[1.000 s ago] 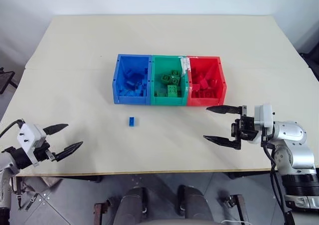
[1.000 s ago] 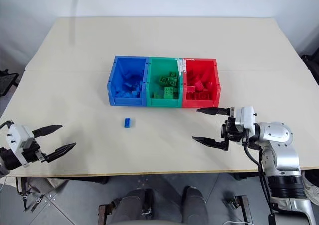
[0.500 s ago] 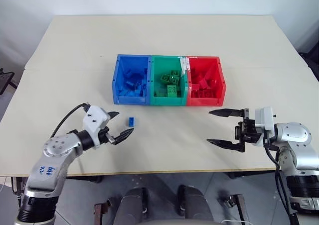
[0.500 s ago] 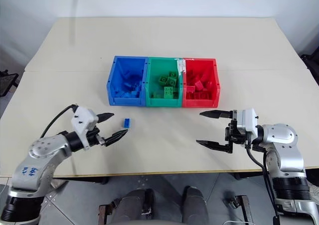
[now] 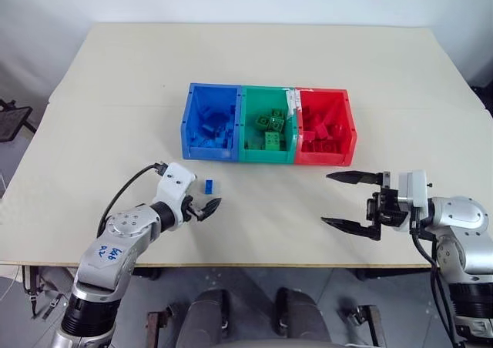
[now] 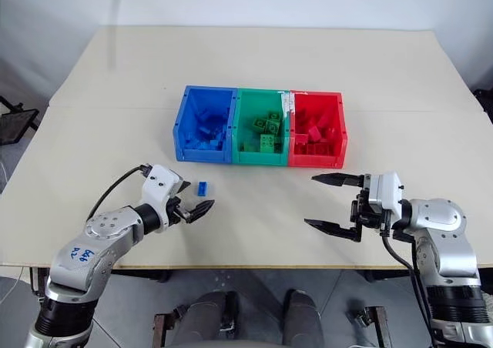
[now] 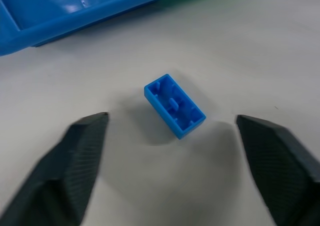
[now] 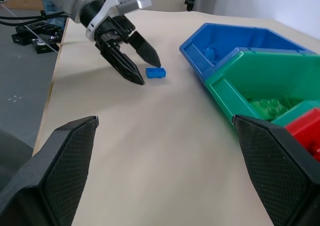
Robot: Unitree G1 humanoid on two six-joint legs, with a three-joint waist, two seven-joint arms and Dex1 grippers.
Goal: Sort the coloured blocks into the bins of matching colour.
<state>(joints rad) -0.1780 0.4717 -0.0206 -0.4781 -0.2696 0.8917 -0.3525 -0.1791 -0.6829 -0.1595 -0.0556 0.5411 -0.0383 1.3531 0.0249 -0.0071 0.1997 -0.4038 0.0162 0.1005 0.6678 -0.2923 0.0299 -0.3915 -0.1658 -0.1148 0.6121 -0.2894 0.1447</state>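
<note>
The left gripper point(image 7: 170, 131) sits spread around the last loose blue block point(image 7: 174, 105), not yet touching, so closing on it and carrying it to the blue bin point(image 5: 190, 128) seems next, while the right gripper point(image 5: 353, 203) hangs wide and empty.

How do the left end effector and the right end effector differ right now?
The left end effector is at the loose blue block, one finger on either side of it, not touching; the right end effector has nothing between its fingers. The left points toward the blue bin; the right points sideways across the table. Both are open, with two black fingers.
</note>
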